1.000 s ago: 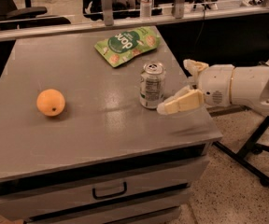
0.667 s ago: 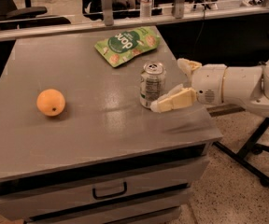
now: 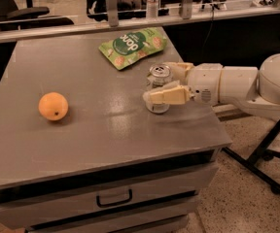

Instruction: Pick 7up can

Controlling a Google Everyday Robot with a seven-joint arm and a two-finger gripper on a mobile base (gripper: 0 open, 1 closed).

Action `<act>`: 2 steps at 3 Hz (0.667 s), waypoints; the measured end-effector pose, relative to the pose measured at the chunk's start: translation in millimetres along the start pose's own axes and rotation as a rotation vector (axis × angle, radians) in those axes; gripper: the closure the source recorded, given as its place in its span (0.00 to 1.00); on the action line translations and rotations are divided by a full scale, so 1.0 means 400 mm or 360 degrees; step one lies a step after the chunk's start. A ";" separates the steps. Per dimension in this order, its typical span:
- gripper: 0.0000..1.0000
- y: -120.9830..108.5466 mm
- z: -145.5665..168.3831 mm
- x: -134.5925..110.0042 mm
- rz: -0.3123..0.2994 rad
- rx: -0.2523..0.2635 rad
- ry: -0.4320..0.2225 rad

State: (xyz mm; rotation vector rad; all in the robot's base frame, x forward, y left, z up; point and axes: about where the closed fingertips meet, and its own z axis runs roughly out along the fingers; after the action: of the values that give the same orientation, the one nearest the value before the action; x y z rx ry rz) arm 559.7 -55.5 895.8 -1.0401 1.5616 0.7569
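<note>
Ok, we're seeing the gripper (image 3: 160, 83) sliding in from the right versus a second ago, fingers now spread around the can (image 3: 159, 72), which is standing upright near the right edge of the table (image 3: 81, 144), so we're reckoning it's lined up for closing and lifting.

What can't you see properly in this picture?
Camera view:
1. Label on the 7up can: covered by the near finger of the open hand, which reaches around it from the right.
2. The arm: cut off by the right edge.
3. Inside the drawer: its shut front hides it.
</note>
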 end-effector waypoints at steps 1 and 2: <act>0.53 -0.004 0.001 -0.021 -0.0015 -0.0009 -0.0025; 0.77 -0.031 -0.019 -0.092 -0.0054 0.0042 -0.0122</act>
State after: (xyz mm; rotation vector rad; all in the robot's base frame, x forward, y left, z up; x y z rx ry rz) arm 570.0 -58.9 933.8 -1.0046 1.4813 0.7429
